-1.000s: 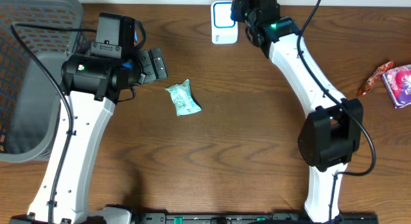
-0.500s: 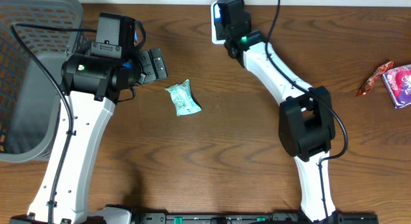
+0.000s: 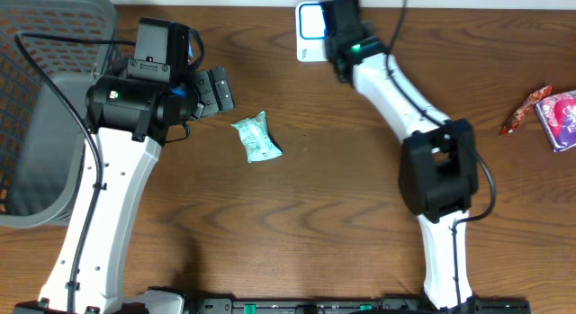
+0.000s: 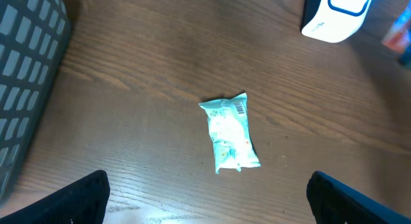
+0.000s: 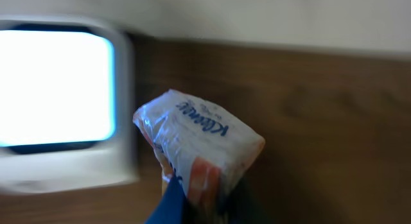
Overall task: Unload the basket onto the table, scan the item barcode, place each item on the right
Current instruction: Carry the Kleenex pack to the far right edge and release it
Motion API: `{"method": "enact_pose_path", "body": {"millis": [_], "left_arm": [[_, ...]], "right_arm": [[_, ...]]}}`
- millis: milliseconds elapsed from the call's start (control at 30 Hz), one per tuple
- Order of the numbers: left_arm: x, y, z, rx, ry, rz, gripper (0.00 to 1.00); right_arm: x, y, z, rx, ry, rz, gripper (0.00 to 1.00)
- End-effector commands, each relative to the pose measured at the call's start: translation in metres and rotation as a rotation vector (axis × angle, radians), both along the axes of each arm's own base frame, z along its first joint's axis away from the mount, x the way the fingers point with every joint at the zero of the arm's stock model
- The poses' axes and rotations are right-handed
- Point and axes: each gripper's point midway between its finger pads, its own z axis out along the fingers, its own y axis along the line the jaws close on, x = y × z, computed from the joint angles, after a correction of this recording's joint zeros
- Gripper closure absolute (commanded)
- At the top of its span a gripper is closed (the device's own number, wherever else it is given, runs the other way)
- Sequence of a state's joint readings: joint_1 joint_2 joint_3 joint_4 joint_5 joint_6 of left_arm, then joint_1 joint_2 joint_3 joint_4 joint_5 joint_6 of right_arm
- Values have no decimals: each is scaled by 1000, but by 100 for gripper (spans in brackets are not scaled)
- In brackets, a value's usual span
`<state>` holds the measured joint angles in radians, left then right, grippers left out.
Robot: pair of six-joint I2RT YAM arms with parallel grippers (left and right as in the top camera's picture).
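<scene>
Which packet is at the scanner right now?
The white Kleenex pack, held in the right gripper beside the scanner and its lit screen. The green packet lies loose mid-table; the pink packet and orange packet sit far right.

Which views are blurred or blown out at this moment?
Right wrist: blurred throughout, scanner face blown out to flat white, tissue pack soft-edged. Left wrist: green packet sharp, top right corner blurred. Overhead: crisp except for the blurred right arm, evenly lit.
</scene>
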<state>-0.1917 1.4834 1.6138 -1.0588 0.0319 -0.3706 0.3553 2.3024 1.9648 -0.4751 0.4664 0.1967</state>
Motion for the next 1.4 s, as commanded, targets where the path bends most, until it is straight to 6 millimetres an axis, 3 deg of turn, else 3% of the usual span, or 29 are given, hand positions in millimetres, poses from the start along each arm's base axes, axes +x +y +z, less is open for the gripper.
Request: {"method": "enact_pose_path", "body": {"millis": [0,67,100,133,233,367,567,733,933,1000,1067,1100,1367], "left_arm": [[0,1,-2,-4,8,7,2],[0,1,-2,-3,8,7,2],[0,1,-2,-3,8,7,2],[0,1,-2,-3,8,7,2],[0,1,-2,-3,8,7,2],[0,1,-2,-4,8,7,2],[0,1,-2,-4,8,7,2],[0,1,-2,-3,8,7,2],[0,1,-2,-3,8,7,2],[0,1,-2,-3,8,7,2],[0,1,-2,-4,8,7,2],[0,1,-2,-3,8,7,2],[0,1,-2,-4,8,7,2]], "right_arm": [[-1,-93,53,60,-72,-256,99],[-19,-144,49,46,3,-355,99],[-25,-159,48,38,26,-379,99],[-44,-196,40,14,105,-443,99],[-83,-255,25,-13,252,-555,99],[-130,-308,12,-18,404,-666,99],[-182,-354,6,-11,543,-781,99],[-200,-383,2,11,555,-852,99],[-201,-400,-5,40,525,-888,99],[-199,-401,-8,39,525,-887,89],[-198,-401,-12,43,529,-884,64],[-196,-398,-15,58,531,-876,58],[-173,-364,-31,244,528,-757,37]]}}
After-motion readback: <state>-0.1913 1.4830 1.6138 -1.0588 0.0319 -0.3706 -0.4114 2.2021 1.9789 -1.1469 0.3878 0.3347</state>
